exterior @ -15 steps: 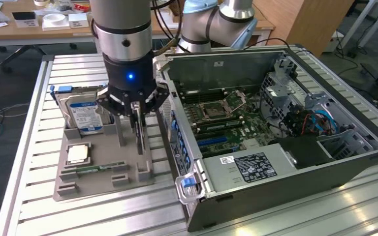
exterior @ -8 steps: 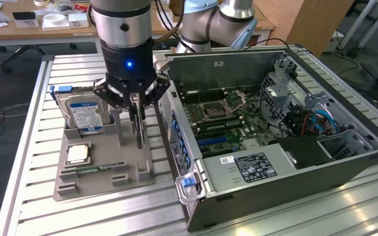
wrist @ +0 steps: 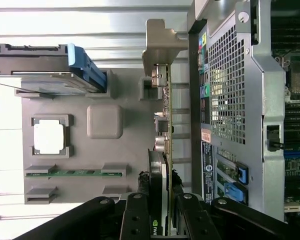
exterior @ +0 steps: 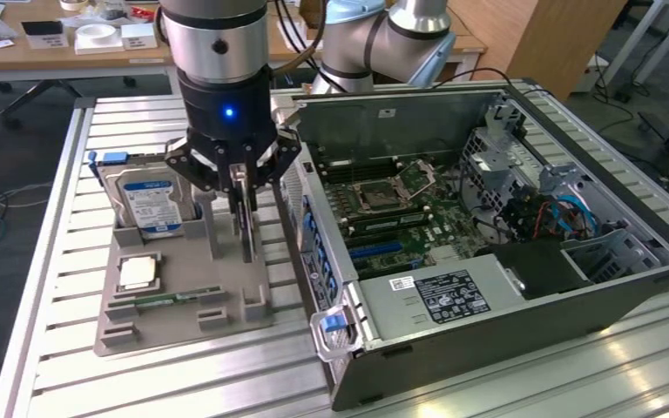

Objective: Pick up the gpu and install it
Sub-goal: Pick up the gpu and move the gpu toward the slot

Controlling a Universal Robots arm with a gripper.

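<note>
Nearest: grey holder tray (exterior: 184,329) on the slatted table (exterior: 44,296). A square processor chip (exterior: 137,273) lies flat in its recess and a RAM stick (exterior: 160,301) stands on its long edge in slotted holders.

Just behind them the gripper (exterior: 241,198) hangs vertical over the tray. Its fingers (wrist: 187,220) pinch the gpu (exterior: 246,231) from both faces near its top edge. The gpu stands upright on edge at the tray's side nearest the computer case (exterior: 509,305). Cannot tell whether its lower edge is clear of the tray.

Further back, a hard drive (exterior: 149,205) stands upright in the tray. The case lies open on the exterior view's right, motherboard (exterior: 404,209) exposed.
</note>
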